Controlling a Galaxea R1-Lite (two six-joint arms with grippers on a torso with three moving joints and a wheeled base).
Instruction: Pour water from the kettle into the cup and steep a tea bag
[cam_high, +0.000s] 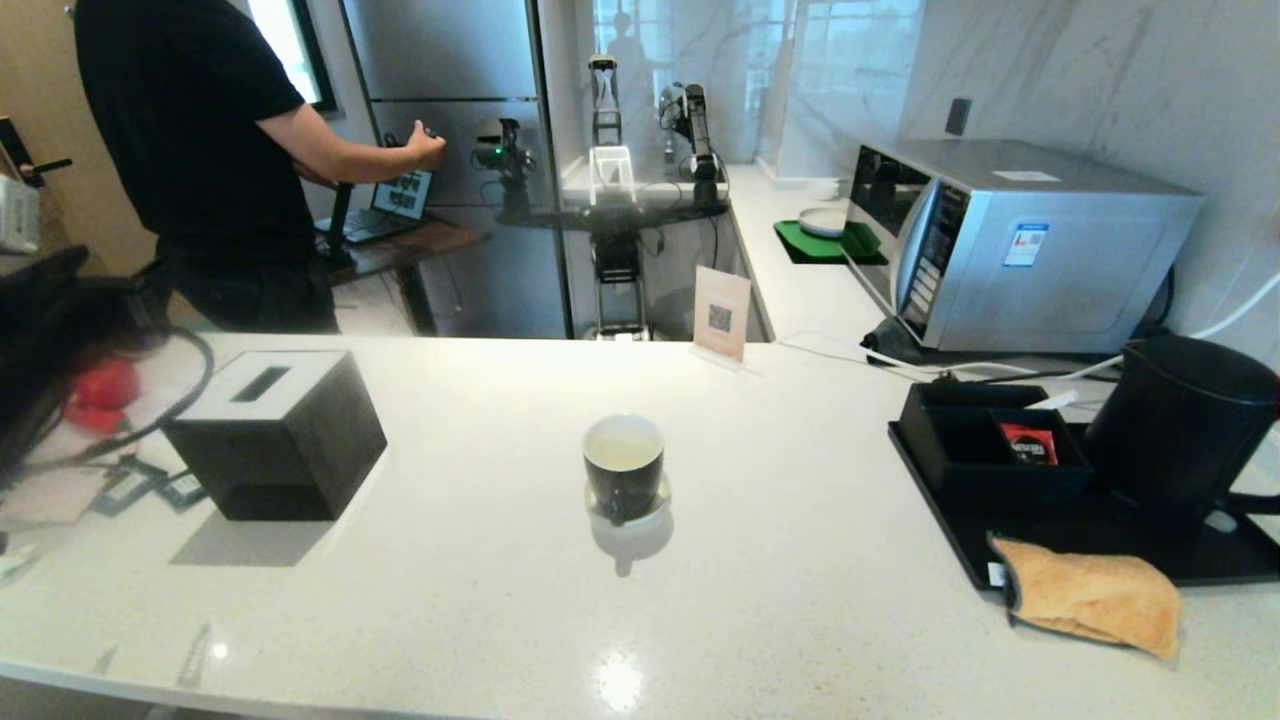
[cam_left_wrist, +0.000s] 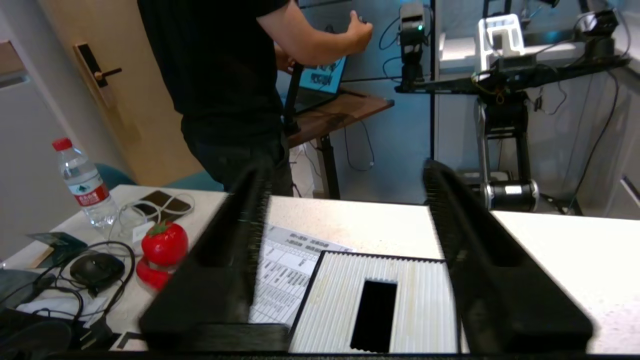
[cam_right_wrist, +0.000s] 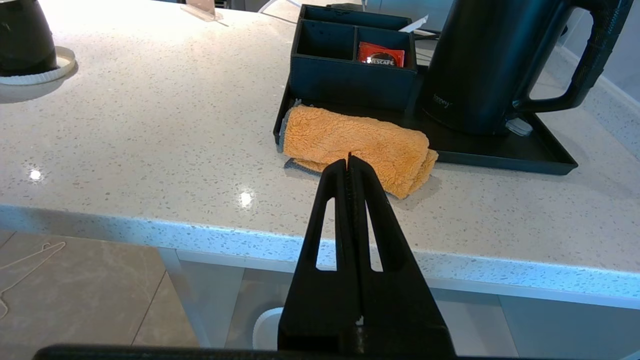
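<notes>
The kettle (cam_high: 1180, 425), at 3 o'clock from the cup (cam_high: 623, 465), looks heavy, rigid; grab its handle (cam_right_wrist: 575, 65). Left gripper (cam_left_wrist: 345, 200) fingers apart, empty; right gripper (cam_right_wrist: 349, 162) pressed together.

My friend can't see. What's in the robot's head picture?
A black cup stands mid-counter, liquid inside. Right: a black kettle on a tray with an orange cloth. Left: a black tissue box.

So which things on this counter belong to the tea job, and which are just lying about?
For the job:
- kettle
- cup
- tea bag: none seen

Lying about:
- tissue box
- orange cloth
- red sachet
- microwave
- water bottle
- strawberry-shaped thing
</notes>
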